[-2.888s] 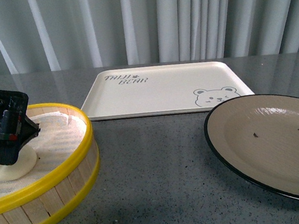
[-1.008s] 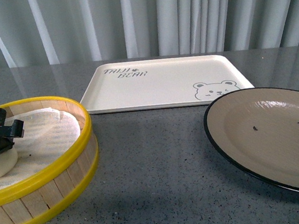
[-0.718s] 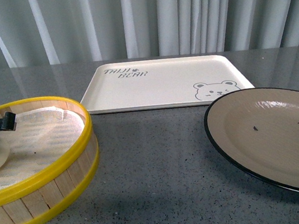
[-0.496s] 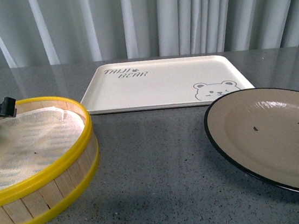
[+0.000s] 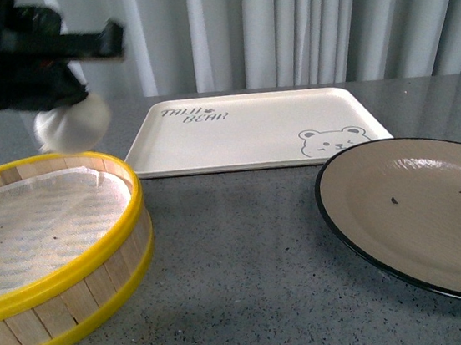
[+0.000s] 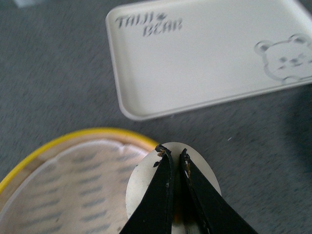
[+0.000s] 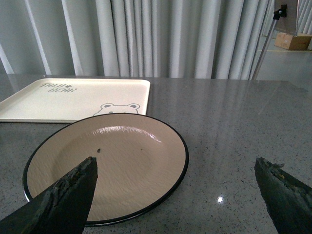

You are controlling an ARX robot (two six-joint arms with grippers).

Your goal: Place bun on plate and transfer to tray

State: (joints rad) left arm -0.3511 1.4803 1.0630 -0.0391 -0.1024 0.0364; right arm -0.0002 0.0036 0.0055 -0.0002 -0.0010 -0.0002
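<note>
My left gripper (image 5: 59, 109) is shut on the white bun (image 5: 73, 126) and holds it in the air above the far rim of the bamboo steamer. In the left wrist view the bun (image 6: 141, 183) shows on both sides of the two black fingers of the left gripper (image 6: 171, 152), over the steamer's edge. The grey-brown plate (image 5: 425, 216) with a black rim lies at the front right. The cream tray (image 5: 251, 132) with the bear face lies behind it, empty. My right gripper (image 7: 178, 168) is open, with the plate (image 7: 112, 163) in front of it; it is out of the front view.
The yellow-rimmed bamboo steamer (image 5: 124, 261) with a paper liner sits at the front left. Grey-white curtains (image 5: 296, 21) hang behind the grey table. A stand and a box (image 7: 287, 29) are off to the far side in the right wrist view.
The left gripper has lifted the bun out of the steamer, up and to the right. The steamer now holds only its liner. Plate and tray have not moved.
</note>
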